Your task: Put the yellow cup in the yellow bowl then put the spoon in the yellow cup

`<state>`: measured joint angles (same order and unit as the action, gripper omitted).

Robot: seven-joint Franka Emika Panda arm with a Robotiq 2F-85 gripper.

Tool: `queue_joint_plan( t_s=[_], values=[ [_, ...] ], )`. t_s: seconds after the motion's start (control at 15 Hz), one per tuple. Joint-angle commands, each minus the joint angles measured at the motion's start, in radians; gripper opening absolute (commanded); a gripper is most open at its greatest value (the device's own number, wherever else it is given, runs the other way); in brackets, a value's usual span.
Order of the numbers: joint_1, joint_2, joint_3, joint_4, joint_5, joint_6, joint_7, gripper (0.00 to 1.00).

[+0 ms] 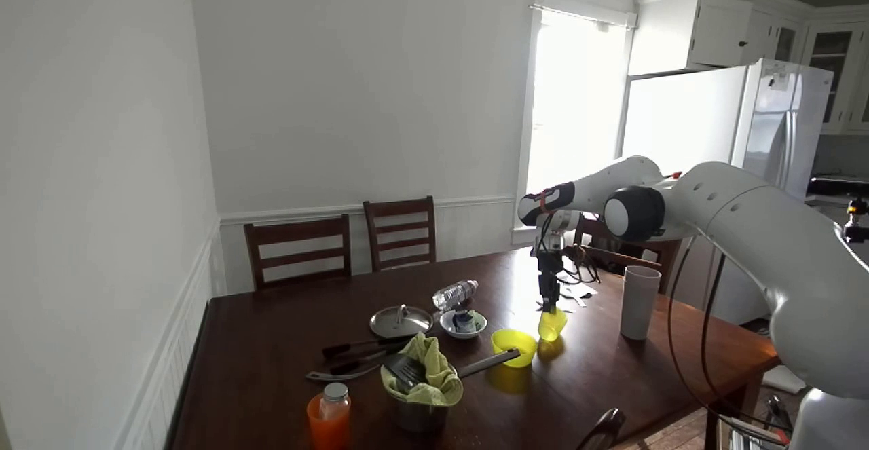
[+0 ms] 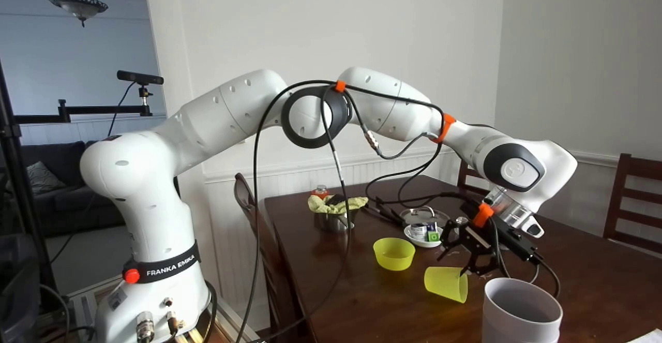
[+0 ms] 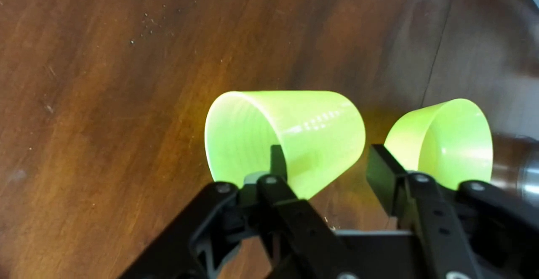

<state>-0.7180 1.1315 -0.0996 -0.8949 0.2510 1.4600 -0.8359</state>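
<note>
Both steps remain, it seems: the yellow cup (image 3: 316, 131) lies sideways on the surface (image 3: 126, 102), near the yellow bowl (image 3: 457, 144), no spoon inside. The gripper (image 3: 326, 159), partly open, holds nothing.

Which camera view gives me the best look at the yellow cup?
The wrist view: the yellow cup is largest there, showing its open mouth and side, though the tool hides part of it. Both exterior views show it smaller and tipped, near the yellow bowl, its inside hard to make out.
</note>
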Motion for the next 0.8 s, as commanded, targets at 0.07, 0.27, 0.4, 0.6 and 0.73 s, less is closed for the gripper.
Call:
queue_joint_plan(
  t_s=[0.07, 0.27, 0.4, 0.6, 0.73],
  values=[
    [0.018, -0.055, 0.003, -0.027, -0.009, -0.043, -0.017, 0.16],
    [0.042, -0.089, 0.0, -0.05, -0.013, -0.045, -0.018, 0.04],
    [0.062, -0.117, -0.002, -0.069, -0.019, -0.04, -0.024, 0.0],
    [0.088, -0.127, -0.009, -0.071, -0.03, -0.047, -0.021, 0.04],
    [0.101, -0.122, -0.016, -0.069, -0.039, -0.041, -0.013, 0.29]
  ],
)
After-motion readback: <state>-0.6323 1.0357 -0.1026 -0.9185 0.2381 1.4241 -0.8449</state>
